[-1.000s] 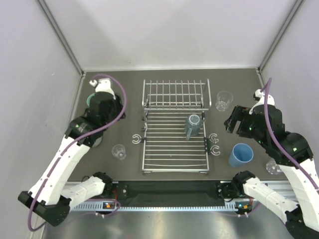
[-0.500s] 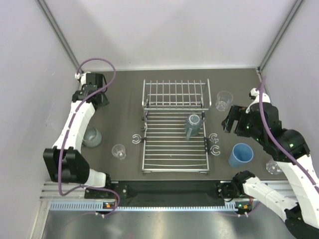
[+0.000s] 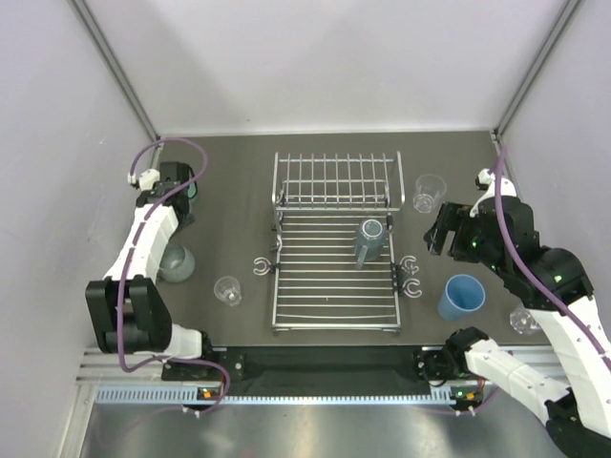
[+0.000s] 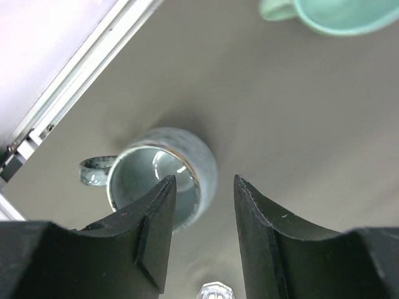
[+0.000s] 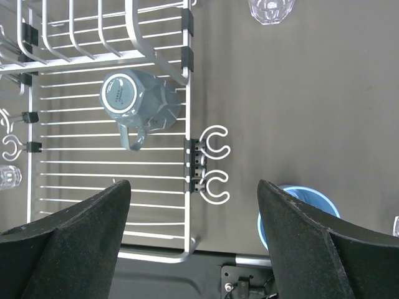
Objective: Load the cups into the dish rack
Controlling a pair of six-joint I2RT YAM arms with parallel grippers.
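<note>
The dish rack (image 3: 334, 327) lies mid-table with its second panel upright at the back. One grey-blue mug (image 3: 370, 240) lies on it, also seen in the right wrist view (image 5: 134, 99). My left gripper (image 3: 179, 208) is open and empty, a little above the table's left side. Between its fingers I see the other grey-blue mug (image 4: 165, 177) upright on the table (image 3: 174, 262). The mint-green mug (image 4: 330, 12) is just behind it, mostly hidden in the top view (image 3: 194, 188). My right gripper (image 3: 444, 234) is open wide and empty above the rack's right edge (image 5: 191, 240).
A clear tumbler (image 3: 227, 290) stands left of the rack. Another clear tumbler (image 3: 429, 192) stands at the back right. The light-blue tumbler (image 3: 461, 297) and a small clear cup (image 3: 523, 320) stand near right. White C-shaped clips (image 5: 215, 142) hang on the rack's sides.
My left arm has swung out and now stretches along the table's left edge, with its gripper over the grey-blue mug. The right arm has barely moved. No cup has moved.
</note>
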